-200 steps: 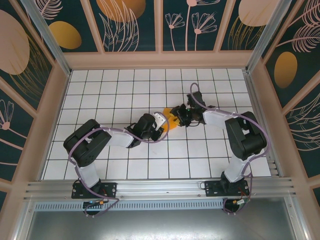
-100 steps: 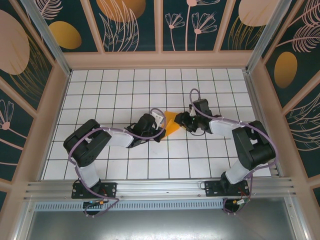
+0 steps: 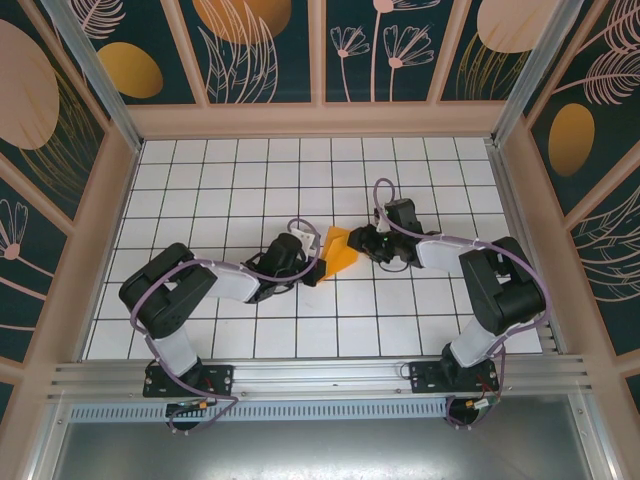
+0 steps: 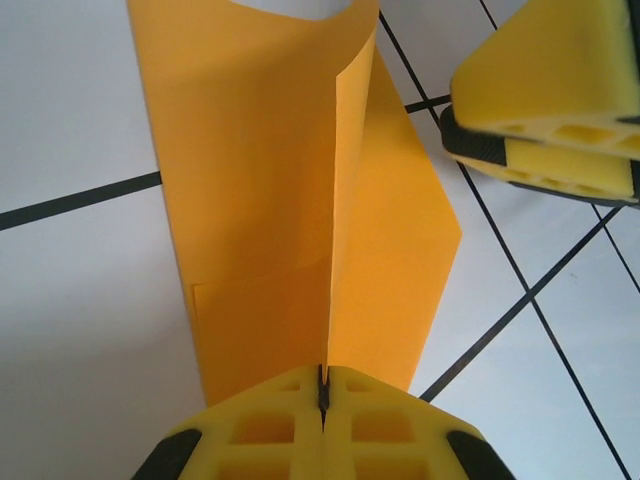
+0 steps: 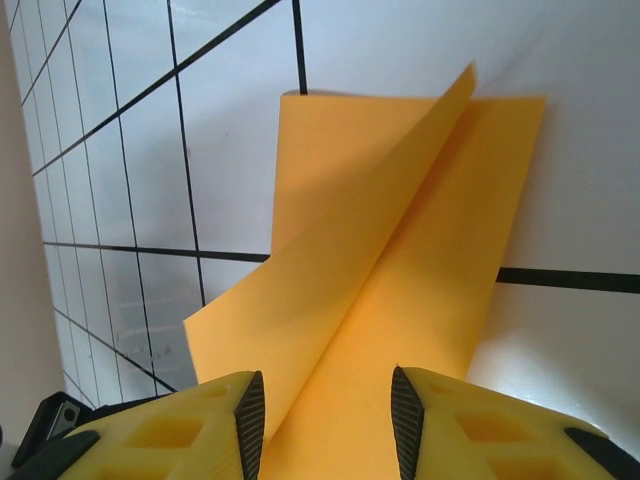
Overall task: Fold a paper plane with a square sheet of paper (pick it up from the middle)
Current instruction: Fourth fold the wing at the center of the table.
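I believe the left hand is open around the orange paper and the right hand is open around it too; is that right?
Not quite: the left hand is shut on the orange paper, pads pressed together on it, as the left wrist view shows. The right hand is indeed open around it.

A white surface [image 3: 220, 190] ruled into square tiles by thin black lines fills the middle of the top view, boxed in by pale wooden framing. Dark teal wall panels rise at the back [image 3: 270, 60], left [image 3: 50, 170] and right [image 3: 600, 200], painted with pale line-drawn plants, dull-orange ovals at the upper left [image 3: 130, 70] and right [image 3: 571, 140], and a pale peach oval [image 3: 25, 85] at the far left. A ribbed aluminium rail [image 3: 320, 375] crosses the bottom of the frame, with a slotted strip [image 3: 330, 410] and grey sheet metal [image 3: 320, 450] below it.
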